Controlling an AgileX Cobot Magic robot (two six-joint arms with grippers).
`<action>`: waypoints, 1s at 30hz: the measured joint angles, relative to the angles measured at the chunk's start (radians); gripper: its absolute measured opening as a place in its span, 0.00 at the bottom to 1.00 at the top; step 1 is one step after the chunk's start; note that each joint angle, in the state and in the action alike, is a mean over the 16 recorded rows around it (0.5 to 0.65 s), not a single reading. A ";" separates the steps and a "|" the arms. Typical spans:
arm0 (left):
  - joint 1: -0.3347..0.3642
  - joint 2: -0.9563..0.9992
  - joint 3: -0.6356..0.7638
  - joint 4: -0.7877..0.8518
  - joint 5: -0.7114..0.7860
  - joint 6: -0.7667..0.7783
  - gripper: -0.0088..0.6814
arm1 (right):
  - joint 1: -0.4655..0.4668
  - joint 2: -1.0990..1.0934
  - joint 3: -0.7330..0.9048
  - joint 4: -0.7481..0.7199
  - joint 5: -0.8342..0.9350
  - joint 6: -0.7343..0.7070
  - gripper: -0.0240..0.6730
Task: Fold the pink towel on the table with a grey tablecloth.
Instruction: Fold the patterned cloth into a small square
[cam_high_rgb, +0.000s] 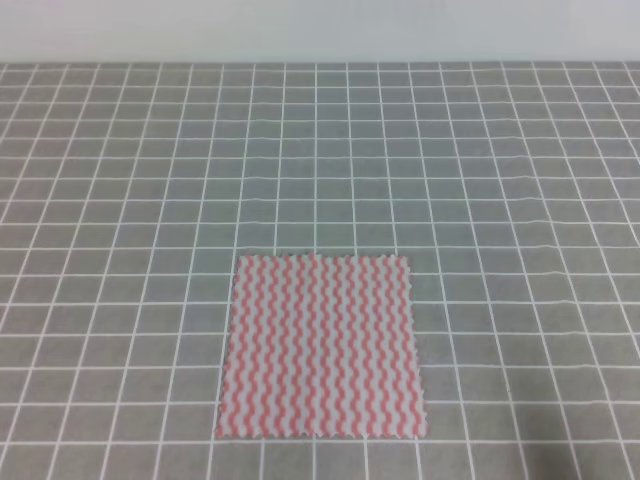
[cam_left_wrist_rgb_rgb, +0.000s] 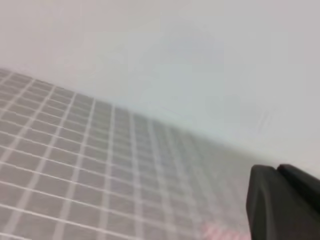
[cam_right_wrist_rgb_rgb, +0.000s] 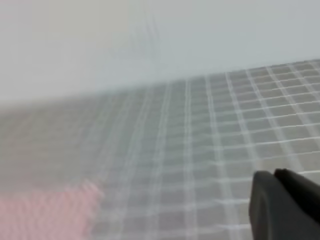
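The pink towel (cam_high_rgb: 322, 345) lies flat and spread out as a square on the table with a grey tablecloth (cam_high_rgb: 320, 150), near the front centre. Neither gripper shows in the exterior high view. In the left wrist view a dark finger (cam_left_wrist_rgb_rgb: 281, 206) of my left gripper fills the lower right corner, with a blurred sliver of the pink towel (cam_left_wrist_rgb_rgb: 220, 231) at the bottom edge. The right wrist view has a dark finger (cam_right_wrist_rgb_rgb: 284, 205) of my right gripper at lower right and a blurred corner of the pink towel (cam_right_wrist_rgb_rgb: 45, 215) at lower left. Both sets of jaws are mostly out of frame.
The white-gridded grey cloth runs to a pale wall (cam_high_rgb: 320, 30) at the back. Nothing else stands on the table in these views.
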 joint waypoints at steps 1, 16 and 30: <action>0.000 0.000 0.000 -0.025 -0.013 -0.005 0.01 | 0.000 -0.001 -0.002 0.039 -0.010 -0.001 0.01; 0.000 0.009 -0.004 -0.170 -0.014 -0.024 0.01 | -0.001 -0.008 -0.008 0.474 -0.093 -0.056 0.01; 0.000 0.354 -0.235 -0.173 0.225 0.071 0.01 | -0.001 0.218 -0.181 0.439 0.115 -0.080 0.01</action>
